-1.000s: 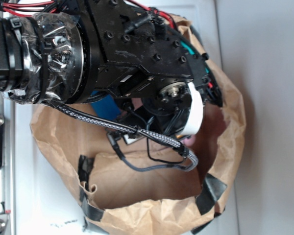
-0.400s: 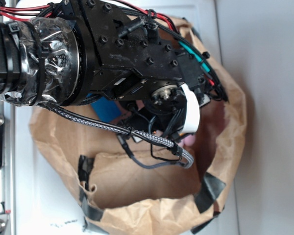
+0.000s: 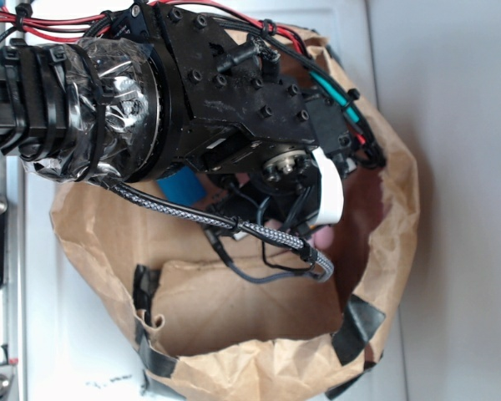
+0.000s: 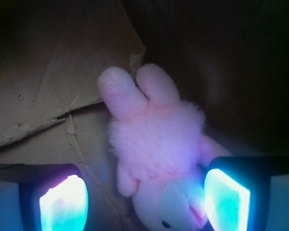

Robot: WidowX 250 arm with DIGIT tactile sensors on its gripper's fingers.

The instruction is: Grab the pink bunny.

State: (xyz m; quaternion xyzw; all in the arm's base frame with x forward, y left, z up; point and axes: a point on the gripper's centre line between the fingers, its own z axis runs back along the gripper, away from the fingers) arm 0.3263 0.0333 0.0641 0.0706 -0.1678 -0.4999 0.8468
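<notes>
The pink bunny [image 4: 156, 149] lies on the brown paper floor of a bag, legs pointing away from me and its pale face [image 4: 183, 207] toward the camera. In the wrist view my gripper [image 4: 145, 201] is open around it. The left pad [image 4: 65, 202] stands apart from the plush. The right pad [image 4: 226, 199] sits right against the bunny's face and arm. In the exterior view only a small pink patch of the bunny [image 3: 321, 240] shows under the black wrist [image 3: 259, 125], and the fingers are hidden inside the bag.
The crumpled brown paper bag [image 3: 384, 251] surrounds the gripper, its walls close on all sides. A blue block [image 3: 182, 185] peeks out under the arm. A braided cable [image 3: 234, 225] hangs across the bag's opening. The bag's far interior is dark.
The arm has shifted slightly to the right and a little downward in the picture over the bag. The pink patch of the bunny stays in the same spot.
</notes>
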